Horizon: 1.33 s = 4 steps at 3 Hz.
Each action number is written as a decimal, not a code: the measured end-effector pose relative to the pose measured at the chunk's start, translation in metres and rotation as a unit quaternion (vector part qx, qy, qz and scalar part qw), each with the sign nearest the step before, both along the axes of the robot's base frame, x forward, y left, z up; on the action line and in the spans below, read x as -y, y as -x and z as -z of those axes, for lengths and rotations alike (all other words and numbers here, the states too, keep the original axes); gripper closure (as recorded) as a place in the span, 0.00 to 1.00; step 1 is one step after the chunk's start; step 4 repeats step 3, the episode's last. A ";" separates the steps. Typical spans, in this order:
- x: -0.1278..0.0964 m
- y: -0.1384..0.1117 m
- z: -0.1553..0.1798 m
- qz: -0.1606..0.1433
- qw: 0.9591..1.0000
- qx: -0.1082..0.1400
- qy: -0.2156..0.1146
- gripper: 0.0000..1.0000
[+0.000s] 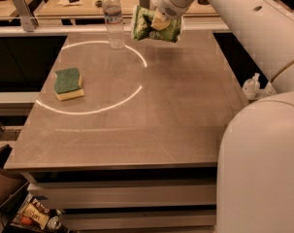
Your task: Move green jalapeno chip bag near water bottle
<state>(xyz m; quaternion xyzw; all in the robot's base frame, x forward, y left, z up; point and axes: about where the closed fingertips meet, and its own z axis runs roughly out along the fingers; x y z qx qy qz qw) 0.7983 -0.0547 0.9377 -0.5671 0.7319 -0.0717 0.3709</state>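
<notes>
My gripper (159,19) is letting go of the chip bag (142,28), in the air just beside the water bottle (113,21), so I judge only its coming to rest on the table (175,106) remains.

The single camera looks down from high above the near edge of the table (175,120), facing across it to the far edge, near enough that the table fills most of the view. The robot's body (263,174) crowds the table's near right corner. The gripper (159,22), letting go of the green jalapeno chip bag (147,31), hangs over the table's far edge.
</notes>
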 end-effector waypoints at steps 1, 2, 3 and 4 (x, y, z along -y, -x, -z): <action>-0.002 -0.001 0.003 -0.001 1.000 -0.002 0.000 0.17; -0.003 -0.001 0.006 -0.002 1.000 -0.004 0.001 0.00; -0.003 -0.001 0.006 -0.002 1.000 -0.004 0.001 0.00; -0.003 -0.001 0.006 -0.002 1.000 -0.004 0.001 0.00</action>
